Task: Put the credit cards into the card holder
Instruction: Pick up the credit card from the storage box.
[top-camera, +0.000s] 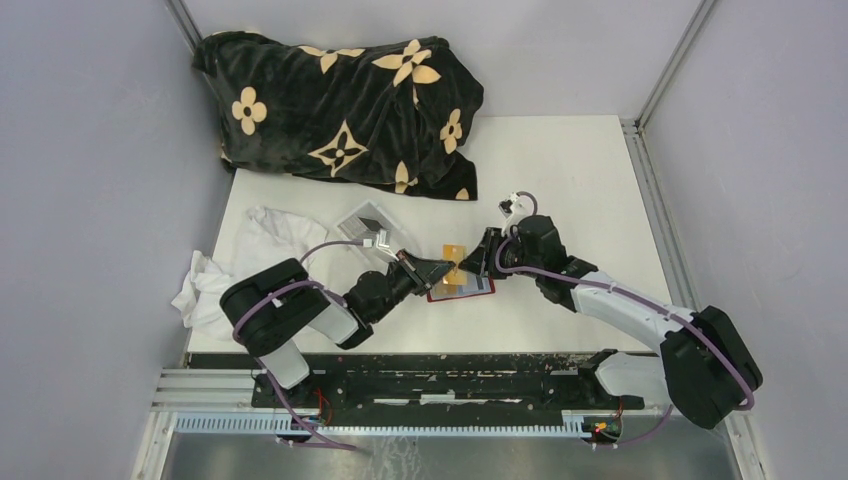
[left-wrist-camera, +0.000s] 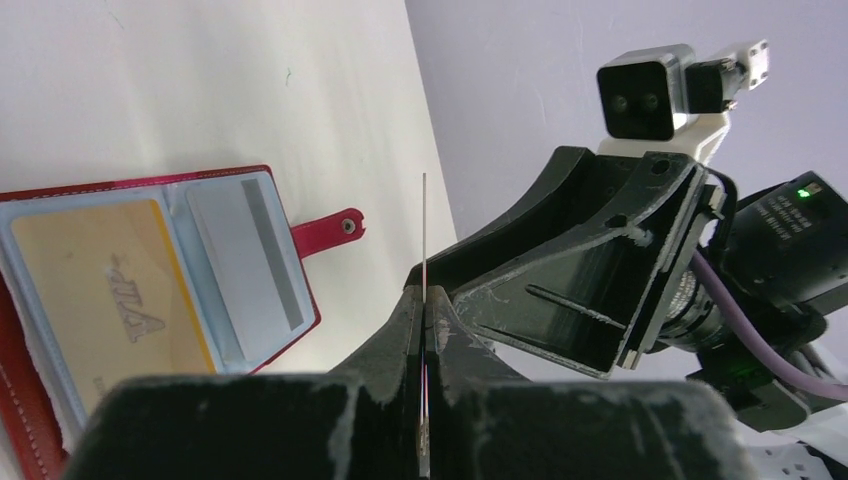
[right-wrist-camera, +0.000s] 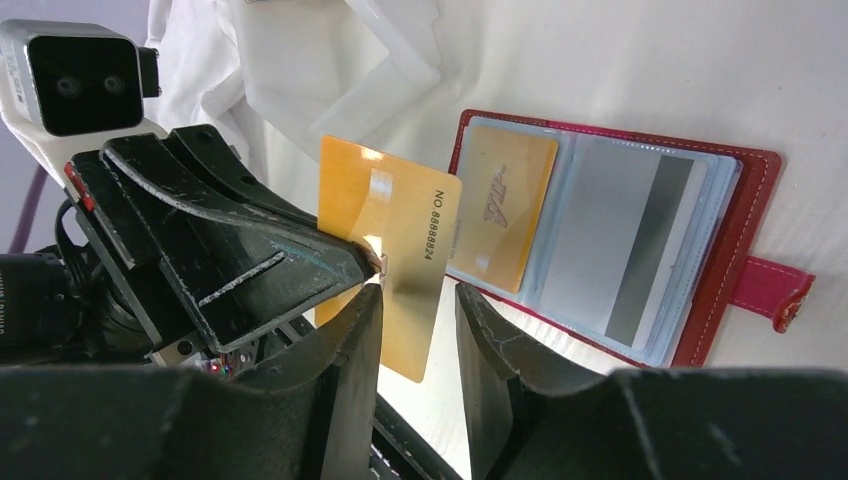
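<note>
One orange card (right-wrist-camera: 385, 215) is in the air, pinched by one edge in the left pincer (left-wrist-camera: 425, 300), whose fingers are pressed together on it. It stands upright; the left wrist view sees it edge-on, a thin line rising out of the jaws. Facing it, the right pincer (right-wrist-camera: 418, 292) has its fingers spread with the card's lower part in the gap between them. Can't tell if either finger touches it.

Below and just beyond both, the card holder (right-wrist-camera: 765, 175) lies open flat on the worktop (top-camera: 570, 180), with its snap tab (right-wrist-camera: 770, 290) sticking out sideways. Two cards sit in its clear sleeves: a second orange card (right-wrist-camera: 505, 205) in the pocket nearer the held one, and a grey card (right-wrist-camera: 625, 235) with a dark stripe in the pocket by the tab. The held card is apart from the holder.

Left of the holder are a clear plastic box (top-camera: 365, 225) and a white cloth (top-camera: 250, 240). At the far edge is a black flower-print blanket (top-camera: 340, 100).
</note>
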